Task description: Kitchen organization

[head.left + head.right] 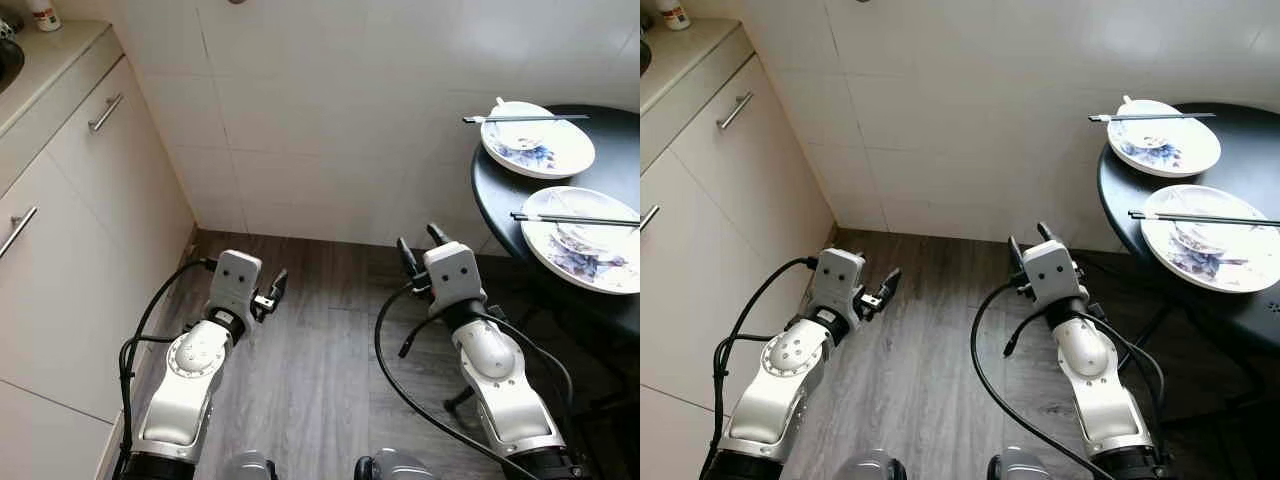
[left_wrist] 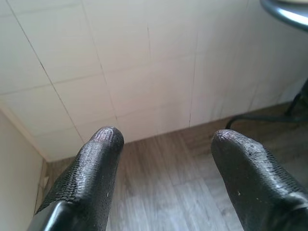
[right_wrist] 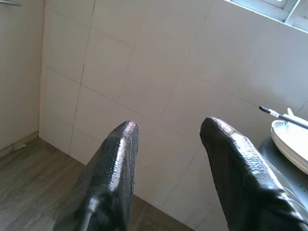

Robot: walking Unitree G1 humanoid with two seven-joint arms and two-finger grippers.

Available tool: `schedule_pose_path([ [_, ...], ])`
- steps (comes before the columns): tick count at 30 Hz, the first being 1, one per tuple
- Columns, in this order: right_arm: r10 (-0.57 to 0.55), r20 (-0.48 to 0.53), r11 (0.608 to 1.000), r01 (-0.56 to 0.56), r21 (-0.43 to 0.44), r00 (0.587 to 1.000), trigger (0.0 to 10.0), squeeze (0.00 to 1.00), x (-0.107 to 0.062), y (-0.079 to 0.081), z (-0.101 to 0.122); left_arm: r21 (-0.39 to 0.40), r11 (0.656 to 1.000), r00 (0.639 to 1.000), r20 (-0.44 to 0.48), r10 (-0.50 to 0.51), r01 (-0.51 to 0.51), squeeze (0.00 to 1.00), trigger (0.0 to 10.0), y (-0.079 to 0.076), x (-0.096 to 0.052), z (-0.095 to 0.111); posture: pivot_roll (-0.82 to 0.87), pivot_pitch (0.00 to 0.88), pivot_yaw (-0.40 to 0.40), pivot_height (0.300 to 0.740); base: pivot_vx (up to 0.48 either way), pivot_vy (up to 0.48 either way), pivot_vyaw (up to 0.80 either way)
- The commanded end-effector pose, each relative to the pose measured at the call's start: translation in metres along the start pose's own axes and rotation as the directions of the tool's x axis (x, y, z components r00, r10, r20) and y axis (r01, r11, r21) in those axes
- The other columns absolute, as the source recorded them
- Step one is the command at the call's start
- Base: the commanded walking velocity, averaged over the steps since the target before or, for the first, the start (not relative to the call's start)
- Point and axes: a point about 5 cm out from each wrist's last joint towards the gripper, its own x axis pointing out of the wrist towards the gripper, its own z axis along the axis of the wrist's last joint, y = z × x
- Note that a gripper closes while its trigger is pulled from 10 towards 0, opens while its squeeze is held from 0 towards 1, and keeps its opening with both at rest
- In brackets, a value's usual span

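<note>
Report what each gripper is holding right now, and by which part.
Nothing is held. The left gripper and the right gripper are both open and empty, raised over the wooden floor.

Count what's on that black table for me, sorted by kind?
Plates: 2, far and near
Pairs of chopsticks: 2, one across each plate
Spoons: 2, one in each plate
Total: 6

Open floor (image 1: 310, 350) ahead, cabinets (image 1: 70, 250) left, table (image 1: 500, 190) right
</note>
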Motion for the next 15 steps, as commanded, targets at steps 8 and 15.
schedule_pose_path([
  [8,-0.009,-0.004,1.0,0.009,0.002,1.0,10.0,0.0,0.004,0.0,-0.002,-0.005,1.0,0.999,0.042,-0.022,0.022,0.0,10.0,-0.001,0.006,0.008,0.08,0.0,-0.014,0.74,0.0,0.0,0.0],
  [15,-0.026,-0.008,0.999,0.027,0.018,1.0,10.0,0.0,0.005,-0.002,-0.002,0.034,0.992,0.987,0.101,-0.126,0.123,0.0,10.0,-0.009,0.004,0.014,0.08,0.0,-0.014,0.74,0.134,0.0,-0.57],
])
